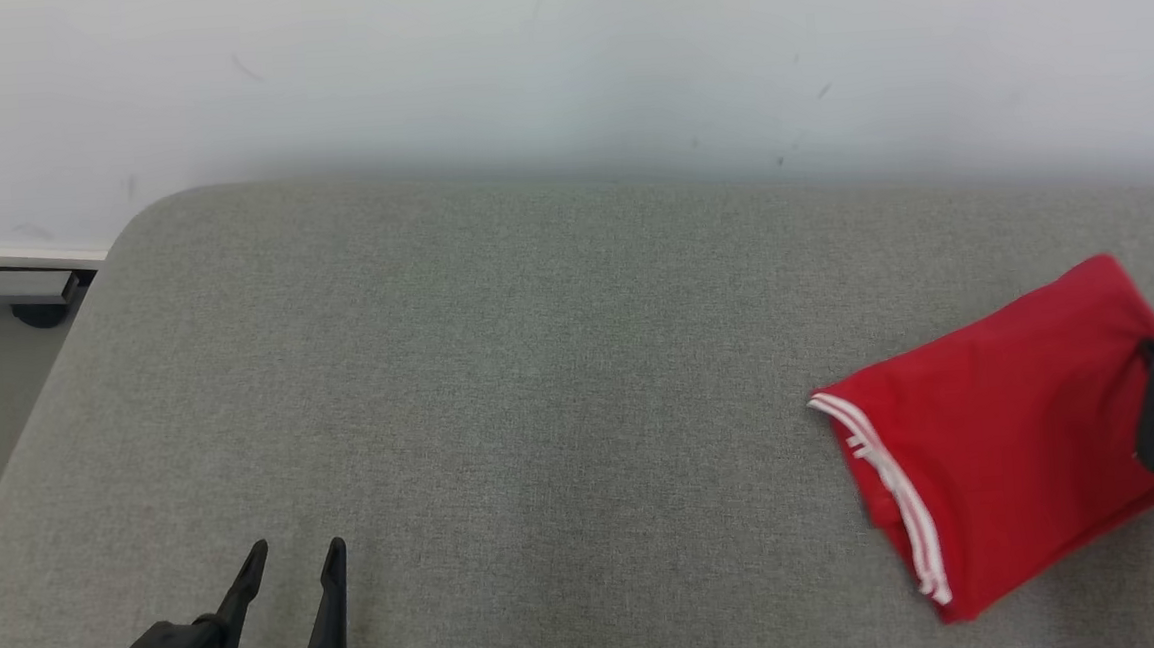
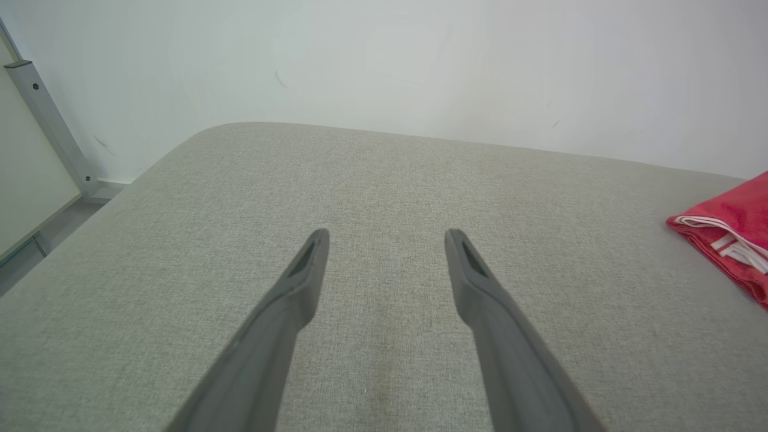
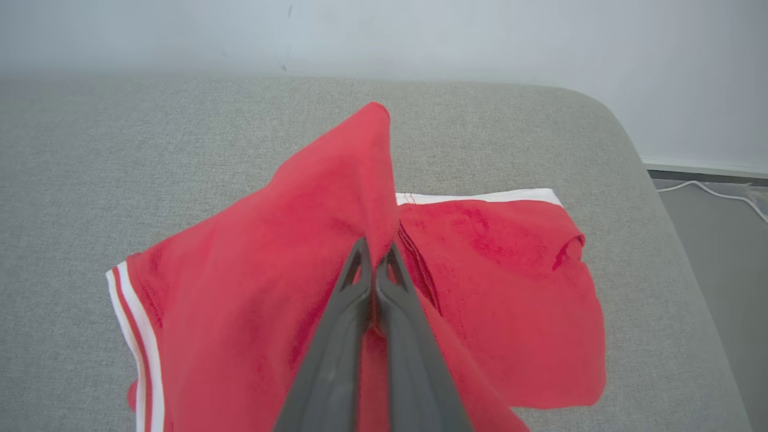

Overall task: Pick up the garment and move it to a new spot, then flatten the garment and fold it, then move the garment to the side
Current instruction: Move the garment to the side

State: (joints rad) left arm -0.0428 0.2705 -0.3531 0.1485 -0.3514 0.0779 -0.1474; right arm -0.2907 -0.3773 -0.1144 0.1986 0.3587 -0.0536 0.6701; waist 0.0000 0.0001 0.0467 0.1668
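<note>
We find the right gripper (image 3: 375,267) with its fingers pressed together on a raised fold of the red garment (image 3: 270,252), which lies bunched near the right end of the grey padded surface (image 1: 540,366), while the left gripper (image 1: 297,549) stands spread, empty and well apart from it.

Grey fabric-covered surface (image 1: 540,366), rounded corners, up against a white wall (image 1: 561,54). Red garment (image 1: 994,419) with white stripes lies on it over by the right side.

Right claw (image 3: 374,259) pinched on red garment (image 3: 288,252), fold lifted above grey cushion (image 3: 120,150).
</note>
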